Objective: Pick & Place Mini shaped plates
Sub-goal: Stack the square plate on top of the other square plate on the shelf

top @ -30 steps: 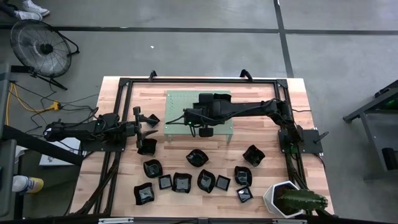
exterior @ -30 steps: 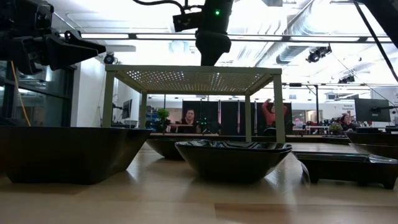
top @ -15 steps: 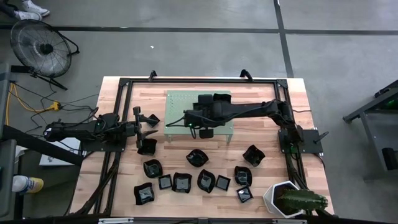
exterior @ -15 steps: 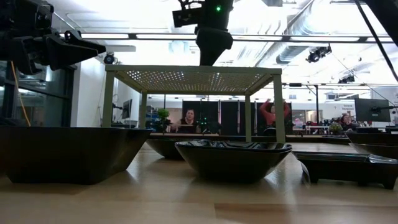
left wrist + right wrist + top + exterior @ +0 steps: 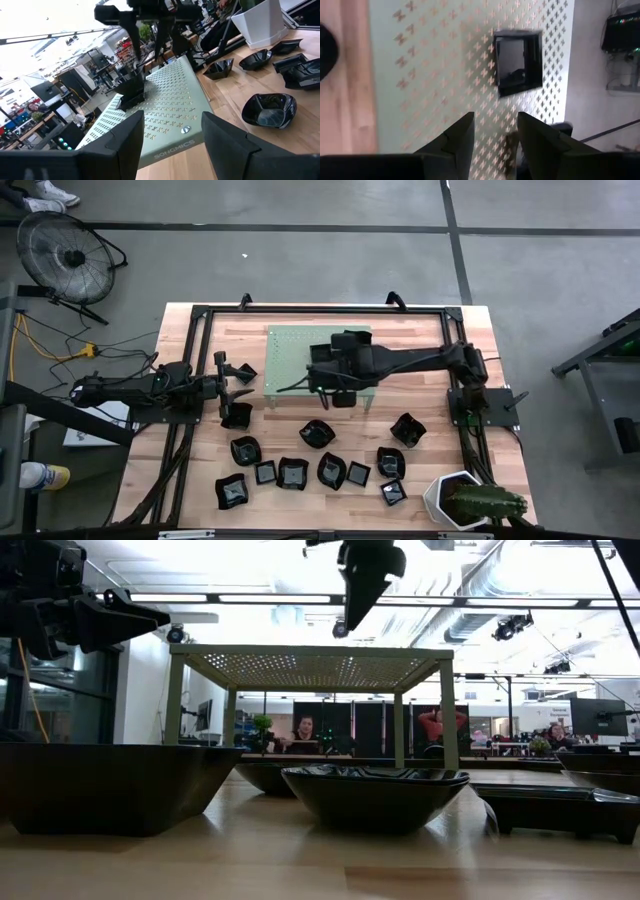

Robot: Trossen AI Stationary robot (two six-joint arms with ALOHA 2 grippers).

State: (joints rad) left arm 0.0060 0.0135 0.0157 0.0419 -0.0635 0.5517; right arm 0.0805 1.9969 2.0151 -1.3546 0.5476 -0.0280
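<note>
A pale green perforated shelf (image 5: 290,380) stands at the table's far middle. One square black mini plate (image 5: 517,62) (image 5: 131,95) rests flat on the shelf's top, toward its far edge (image 5: 318,352). My right gripper (image 5: 497,135) (image 5: 362,600) hangs open above the shelf, clear of that plate, slanting down toward the table's left. Several more black mini plates (image 5: 318,434) lie on the wood in the near half. My left gripper (image 5: 172,145) (image 5: 232,377) waits level at the table's left, open, with nothing between its fingers.
A white hexagonal pot with a plant (image 5: 455,495) stands at the near right corner. A black frame (image 5: 320,308) runs around the table. Black plates (image 5: 375,795) (image 5: 110,785) fill the foreground of the low view. People show in the room behind the table.
My right gripper has opened, risen off the shelf top and drawn back toward the table's right edge. The square plate stays flat on the shelf where it was let go.
</note>
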